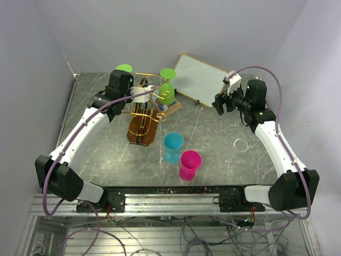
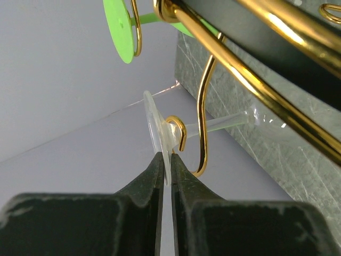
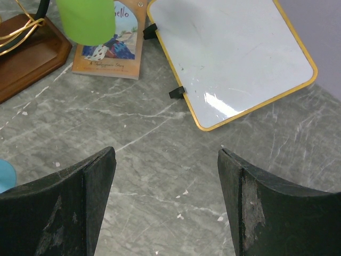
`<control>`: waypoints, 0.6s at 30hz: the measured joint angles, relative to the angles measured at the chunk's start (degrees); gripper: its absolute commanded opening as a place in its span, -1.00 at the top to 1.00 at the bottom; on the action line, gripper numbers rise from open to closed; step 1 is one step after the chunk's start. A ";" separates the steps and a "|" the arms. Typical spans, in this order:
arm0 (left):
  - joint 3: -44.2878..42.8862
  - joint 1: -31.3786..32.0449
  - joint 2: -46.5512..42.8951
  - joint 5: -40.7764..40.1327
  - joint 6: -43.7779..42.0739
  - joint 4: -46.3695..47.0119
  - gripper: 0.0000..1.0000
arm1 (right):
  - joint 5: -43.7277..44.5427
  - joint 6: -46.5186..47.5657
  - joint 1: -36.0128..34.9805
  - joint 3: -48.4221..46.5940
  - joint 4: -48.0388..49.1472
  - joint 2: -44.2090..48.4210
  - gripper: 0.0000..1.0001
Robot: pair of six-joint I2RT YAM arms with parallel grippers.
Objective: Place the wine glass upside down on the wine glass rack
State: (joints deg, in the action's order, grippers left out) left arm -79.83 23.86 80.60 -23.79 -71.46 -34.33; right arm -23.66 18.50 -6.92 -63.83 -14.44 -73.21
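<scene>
wine glass rack [image 1: 143,130]: 2 green glasses [image 1: 167,93], 1 clear wine glass [image 2: 154,122] | left gripper [image 2: 166,172] pinching its foot | right gripper [image 3: 166,154] wide, empty

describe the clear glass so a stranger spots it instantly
Find the gold wire rack left of the table's middle. The clear wine glass is there, stem in a scrolled hook, foot pinched by the left gripper. Its rack neighbours are green; it is see-through.
</scene>
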 measured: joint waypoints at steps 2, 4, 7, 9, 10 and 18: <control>0.07 0.04 0.00 -0.04 0.04 0.00 0.60 | 0.00 0.00 0.00 0.22 0.00 0.00 -0.54; 0.09 0.11 0.00 -0.07 0.24 0.00 0.57 | -0.02 0.00 0.02 0.33 -0.02 0.00 -0.54; 0.09 0.35 -0.02 -0.04 0.57 -0.15 0.53 | -0.13 0.00 0.07 0.33 0.02 0.00 -0.55; 0.09 0.44 -0.02 -0.04 0.72 -0.26 0.50 | -0.15 0.00 0.13 0.33 0.00 0.00 -0.55; 0.09 0.46 -0.04 -0.04 0.79 -0.28 0.48 | -0.17 0.00 0.17 0.33 0.00 0.00 -0.55; 0.72 0.74 -2.34 0.00 0.79 -0.68 0.32 | -0.17 0.00 0.46 0.33 0.00 0.04 -0.55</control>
State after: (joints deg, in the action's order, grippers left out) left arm -79.11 24.60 78.26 -23.79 -70.67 -35.00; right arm -23.83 18.50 -6.46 -63.51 -14.44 -73.17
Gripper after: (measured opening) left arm 0.315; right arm 0.772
